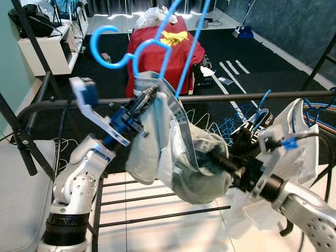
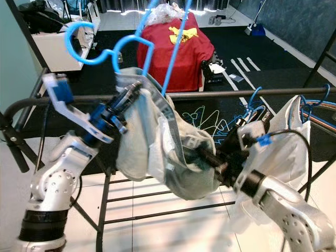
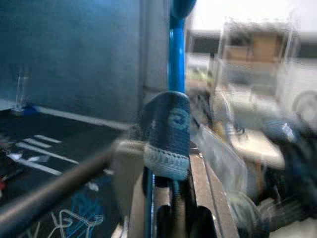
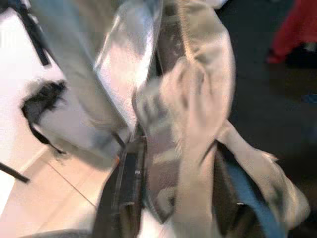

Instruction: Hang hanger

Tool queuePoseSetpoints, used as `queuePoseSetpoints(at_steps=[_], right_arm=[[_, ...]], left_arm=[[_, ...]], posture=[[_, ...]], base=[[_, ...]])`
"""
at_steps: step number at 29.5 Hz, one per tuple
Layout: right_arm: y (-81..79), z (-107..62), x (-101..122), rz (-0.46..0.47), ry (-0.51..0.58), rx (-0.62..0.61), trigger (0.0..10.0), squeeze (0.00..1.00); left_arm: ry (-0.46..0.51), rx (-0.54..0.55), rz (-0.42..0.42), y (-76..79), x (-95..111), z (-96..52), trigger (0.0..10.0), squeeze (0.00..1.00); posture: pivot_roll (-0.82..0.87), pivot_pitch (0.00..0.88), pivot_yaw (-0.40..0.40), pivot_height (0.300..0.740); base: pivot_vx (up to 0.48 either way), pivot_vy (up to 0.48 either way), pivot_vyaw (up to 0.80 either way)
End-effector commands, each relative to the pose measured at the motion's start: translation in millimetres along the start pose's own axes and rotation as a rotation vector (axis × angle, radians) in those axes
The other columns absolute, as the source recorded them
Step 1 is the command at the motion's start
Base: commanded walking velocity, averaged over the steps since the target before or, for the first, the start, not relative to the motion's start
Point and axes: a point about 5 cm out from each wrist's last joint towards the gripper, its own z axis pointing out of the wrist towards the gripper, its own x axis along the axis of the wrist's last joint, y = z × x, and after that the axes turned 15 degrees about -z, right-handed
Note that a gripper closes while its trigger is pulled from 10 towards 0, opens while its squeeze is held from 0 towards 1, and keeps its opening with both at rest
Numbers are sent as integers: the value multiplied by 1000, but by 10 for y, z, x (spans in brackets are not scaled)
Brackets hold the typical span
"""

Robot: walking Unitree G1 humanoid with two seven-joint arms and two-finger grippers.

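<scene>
Floor here is white tile (image 1: 157, 231) close to the robot and dark carpet (image 1: 105, 73) past the black rail (image 1: 220, 97). The rail runs across the room from side to side. Beyond the rail, a red cloth (image 1: 168, 52) lies over a piece of furniture on the carpet, and a white shelf (image 1: 47, 50) stands off toward the robot's left. More blue hangers (image 1: 320, 107) and a white garment (image 1: 294, 136) hang at the rail's right end.

The left arm bends up from below the rail. The left gripper (image 1: 149, 94) sits right at the rail, its fingers pinched together on the top of the grey clothing and the blue hanger (image 1: 184, 63). In the left wrist view the blue wire (image 3: 176, 54) goes straight up past a fold of cloth between the fingers.

The right arm reaches in from the right, below the rail. The right gripper (image 1: 205, 155) is pushed into the grey clothing (image 1: 184, 157), its fingers apart with the cloth loose between them.

The hanger stands above the rail, leaning back away from the robot. Its long wires run up, and its hook (image 1: 113, 44) curls toward the robot's left. The grey clothing sags under the rail.
</scene>
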Motion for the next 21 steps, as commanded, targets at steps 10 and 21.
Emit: queuePoseSetpoints(at_steps=[10,21], right_arm=[[-90,-603,189,-141,-75,175,10000,1000],[-261,-687,980,-292,338,334,10000,0]], left_arm=[[-448,-273,177,62,219,-471,10000,0],[-715,-433,189,166,22,-522,10000,0]], posture=[[-73,99,-23,740],[-72,97,-25,740]], base=[[0,0,0],[0,0,0]])
